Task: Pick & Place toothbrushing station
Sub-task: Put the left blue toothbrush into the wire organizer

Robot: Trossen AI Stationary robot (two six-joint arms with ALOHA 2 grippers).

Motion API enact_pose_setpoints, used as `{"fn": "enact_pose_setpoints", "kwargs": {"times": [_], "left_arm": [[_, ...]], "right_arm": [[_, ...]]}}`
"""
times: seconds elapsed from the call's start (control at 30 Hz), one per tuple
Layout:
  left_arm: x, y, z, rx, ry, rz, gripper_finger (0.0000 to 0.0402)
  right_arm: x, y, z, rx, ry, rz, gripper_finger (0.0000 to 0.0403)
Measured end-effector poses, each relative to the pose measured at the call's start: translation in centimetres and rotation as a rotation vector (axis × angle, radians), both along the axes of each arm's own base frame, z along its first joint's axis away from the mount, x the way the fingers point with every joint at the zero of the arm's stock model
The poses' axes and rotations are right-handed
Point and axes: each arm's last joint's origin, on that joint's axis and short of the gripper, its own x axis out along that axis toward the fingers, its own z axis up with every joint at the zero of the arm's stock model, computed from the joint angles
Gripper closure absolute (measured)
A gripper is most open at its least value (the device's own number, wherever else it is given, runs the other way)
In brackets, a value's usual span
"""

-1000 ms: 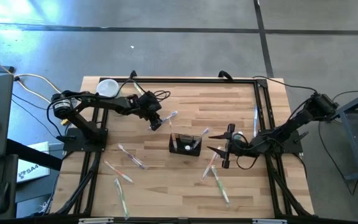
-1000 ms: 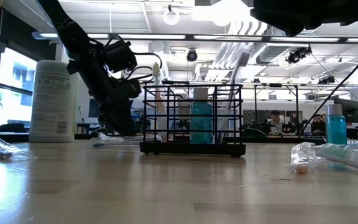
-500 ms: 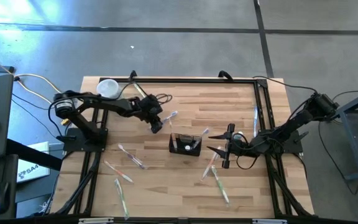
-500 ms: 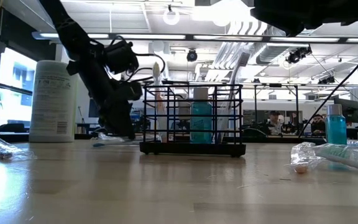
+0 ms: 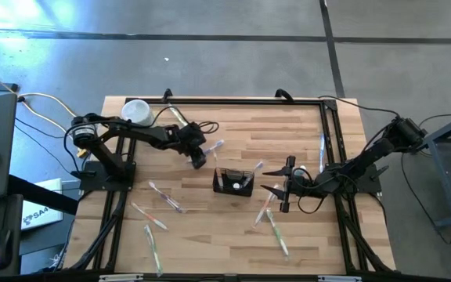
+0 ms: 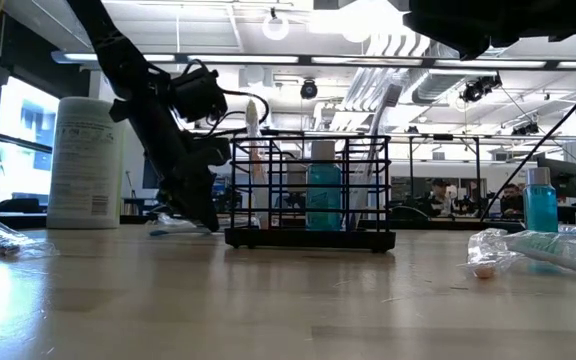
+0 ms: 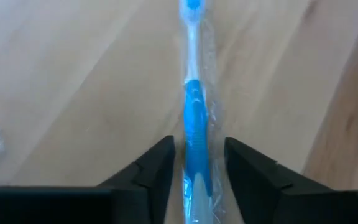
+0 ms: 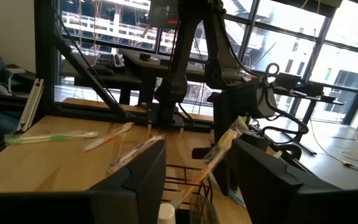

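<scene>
The toothbrushing station [image 5: 233,182], a small black wire holder, stands on its base in the middle of the wooden table; the low view shows a blue bottle and a brush inside the station [image 6: 308,190]. Left of it lies a blue-and-white toothbrush [image 7: 194,118] in a clear wrapper, flat on the table. My left gripper [image 5: 199,159] slants down over the toothbrush [image 5: 213,146], its fingers open on either side of the handle. My right gripper [image 5: 271,188] hovers level just right of the station, open and with nothing between its fingers [image 8: 142,180]. My left gripper has one finger on each side of the wrapped toothbrush's blue handle [image 7: 195,155], coming from above at a slant and lying along the brush. The brush rests flat on the table. Whether the fingers [image 7: 160,163] touch the wrapper I cannot tell.
A white cylindrical container [image 5: 136,110] stands at the far left corner. Several wrapped toothbrushes lie at the near left [image 5: 165,197] and the near right [image 5: 276,231]. A black frame rail [image 5: 241,100] runs round the table's edge.
My left gripper has sunk a little toward the wrapped toothbrush on the table. The toothbrush and the station have stayed where they were.
</scene>
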Motion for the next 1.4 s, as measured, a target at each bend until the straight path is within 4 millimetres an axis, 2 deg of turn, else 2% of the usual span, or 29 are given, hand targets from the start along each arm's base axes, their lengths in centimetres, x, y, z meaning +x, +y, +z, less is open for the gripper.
{"fn": "enact_pose_setpoints", "kwargs": {"times": [0.2,0.43,0.6,0.9,1.03,1.27,1.4], "left_arm": [[-0.1,0.0,-0.7,-0.063,0.025,0.089,0.0379],[0.0,0.0,-1.3,-0.094,0.036,0.14,0.0395],[-0.4,-0.1,-0.4,-0.088,0.024,0.146,0.0398],[-3.3,-0.8,4.0,-0.002,0.044,0.213,0.0399],[-4.7,-1.4,6.9,0.03,-0.041,0.233,0.0399],[-7.8,-3.6,11.6,0.131,-0.203,0.259,0.04],[-9.4,-5.4,14.3,0.139,-0.382,0.216,0.04]], "right_arm": [[0.0,0.0,0.0,0.0,0.0,0.0,0.0229],[0.0,0.0,-0.1,-0.004,0.007,0.002,0.0229],[0.0,0.0,-0.1,-0.004,0.008,0.006,0.0229],[0.0,0.1,-0.1,-0.004,0.008,0.011,0.0229],[0.0,0.1,-0.1,-0.004,0.007,0.011,0.0229],[0.0,0.1,-0.1,-0.004,0.007,0.012,0.0229],[0.0,0.1,-0.1,-0.004,0.007,0.012,0.0229]]}}
